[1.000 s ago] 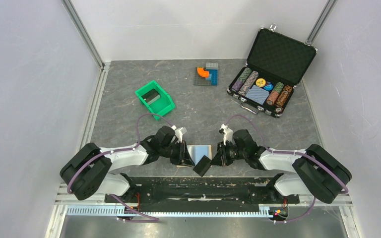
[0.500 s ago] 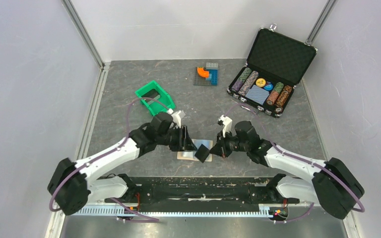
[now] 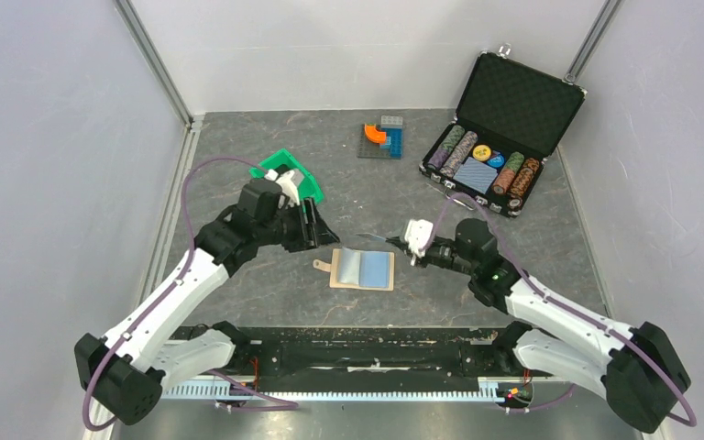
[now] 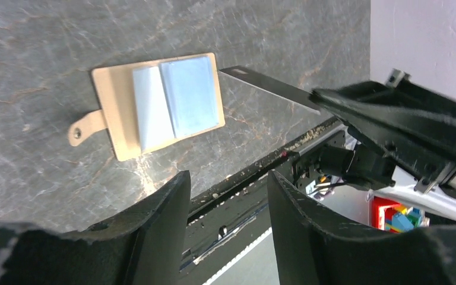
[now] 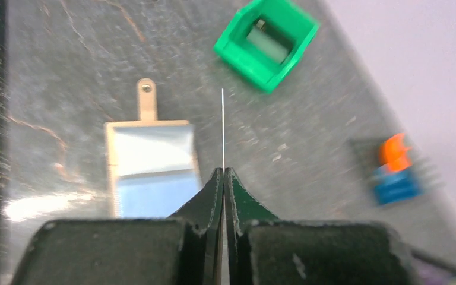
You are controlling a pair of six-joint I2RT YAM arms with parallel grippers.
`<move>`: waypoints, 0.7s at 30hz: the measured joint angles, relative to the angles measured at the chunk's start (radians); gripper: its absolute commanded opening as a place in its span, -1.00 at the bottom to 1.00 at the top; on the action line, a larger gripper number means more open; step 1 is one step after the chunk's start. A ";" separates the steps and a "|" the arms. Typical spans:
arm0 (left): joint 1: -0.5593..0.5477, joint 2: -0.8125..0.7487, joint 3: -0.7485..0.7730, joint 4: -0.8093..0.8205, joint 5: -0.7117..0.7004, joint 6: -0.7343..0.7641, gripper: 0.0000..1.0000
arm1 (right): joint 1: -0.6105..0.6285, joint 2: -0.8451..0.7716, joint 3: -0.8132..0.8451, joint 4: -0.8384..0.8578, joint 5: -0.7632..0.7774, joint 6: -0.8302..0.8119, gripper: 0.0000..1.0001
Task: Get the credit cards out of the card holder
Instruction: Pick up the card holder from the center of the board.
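The card holder (image 3: 363, 269) lies spread open on the table, tan-edged with light blue pockets and its strap tab to the left. It also shows in the left wrist view (image 4: 160, 104) and the right wrist view (image 5: 151, 166). My right gripper (image 3: 414, 246) is shut on a thin dark credit card (image 3: 380, 240), held edge-up above the table just behind the holder. The card shows as a thin line (image 5: 223, 124) ahead of the shut right gripper (image 5: 223, 173), and as a dark strip (image 4: 267, 86) in the left wrist view. My left gripper (image 3: 310, 225) is open and empty, raised behind and left of the holder, and also shows in its own wrist view (image 4: 225, 181).
A green bin (image 3: 286, 183) with a dark flat thing inside stands just behind my left gripper and shows in the right wrist view (image 5: 266, 44). A small toy brick build (image 3: 382, 137) sits at the back. An open black case of poker chips (image 3: 486, 165) stands at the back right.
Both grippers have drawn back from the holder. The left has let go and swung back-left toward the bin. The right has pulled the dark card up and back. The holder now lies flat.
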 measured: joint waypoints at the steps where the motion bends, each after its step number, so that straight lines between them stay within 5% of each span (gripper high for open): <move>1: 0.018 -0.005 0.009 -0.017 0.000 0.008 0.15 | 0.002 -0.017 -0.008 0.008 -0.009 -0.081 -1.00; 8: 0.094 -0.003 0.038 -0.055 0.063 0.051 0.16 | 0.151 -0.195 -0.322 0.224 0.023 -0.682 -1.00; 21: 0.098 0.105 0.036 0.006 0.387 0.098 0.11 | 0.480 -0.283 -0.418 0.338 0.262 -1.201 -1.00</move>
